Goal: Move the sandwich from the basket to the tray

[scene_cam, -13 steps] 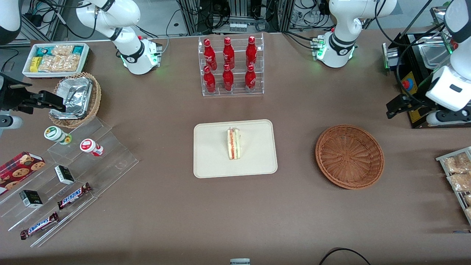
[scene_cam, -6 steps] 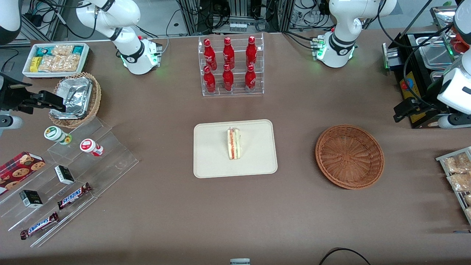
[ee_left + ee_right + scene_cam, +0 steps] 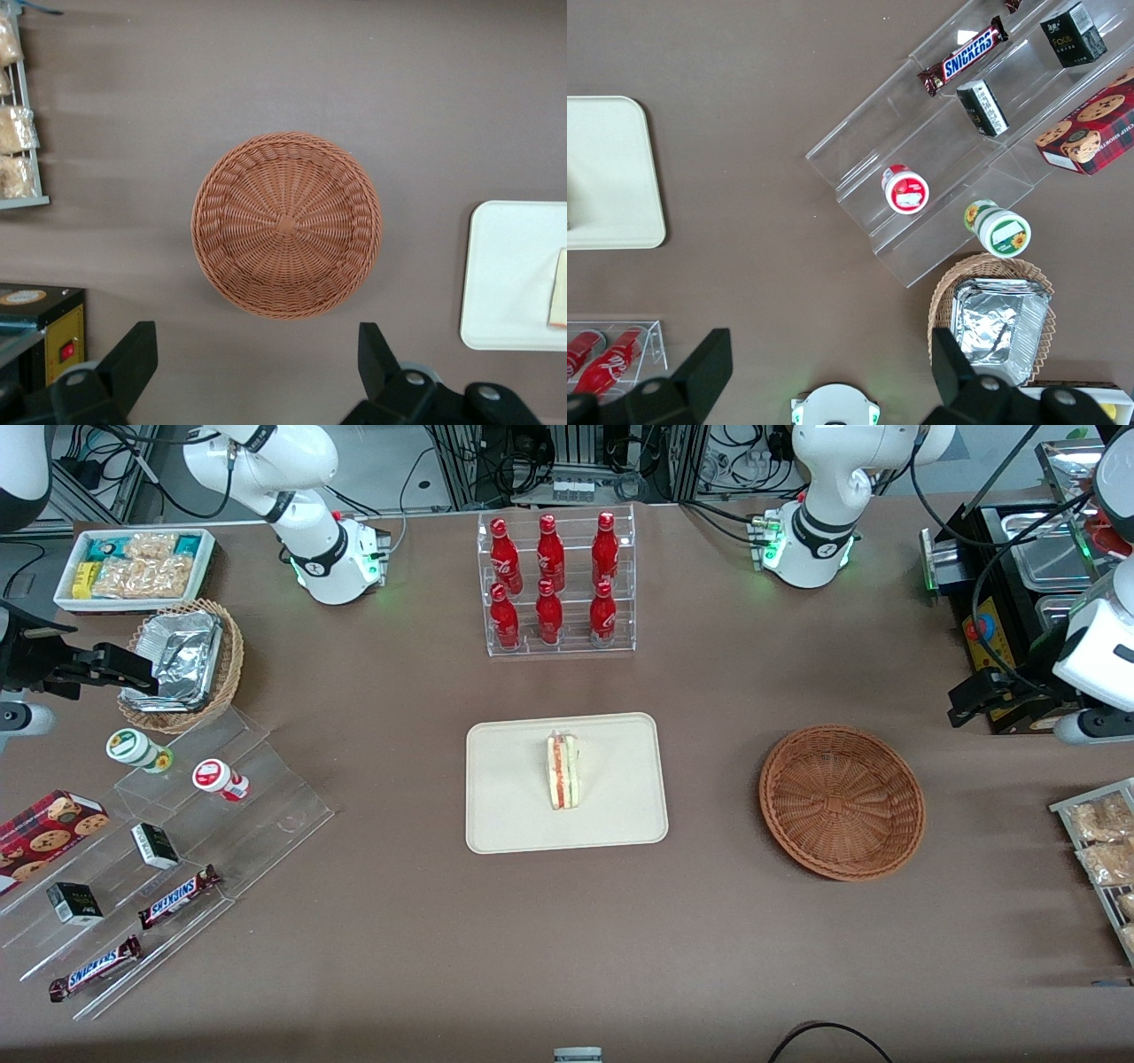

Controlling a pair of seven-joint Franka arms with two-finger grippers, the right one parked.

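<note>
The brown worktop (image 3: 372, 921) carries the tray (image 3: 509, 806), on which the sandwich (image 3: 563, 771) lies. The basket (image 3: 842, 802) sits apart. The gripper (image 3: 970, 695) is held above the worktop's working-arm end, fingers (image 3: 133, 354) spread wide.

Front view: high, steep downward look over whole counter (image 3: 372, 957), arm bases at farthest edge.
Left wrist view: straight down from well above counter, gripper (image 3: 257, 372) with fingers (image 3: 376, 350) spread wide at frame edge; basket (image 3: 286, 224) centred, tray (image 3: 509, 274) edge included.
Right wrist view: straight down over parked arm's end; tray corner (image 3: 607, 177), tiered clear stand (image 3: 957, 159).
Shared: tray (image 3: 509, 797) in all three; basket (image 3: 842, 802) in front and left wrist.
</note>
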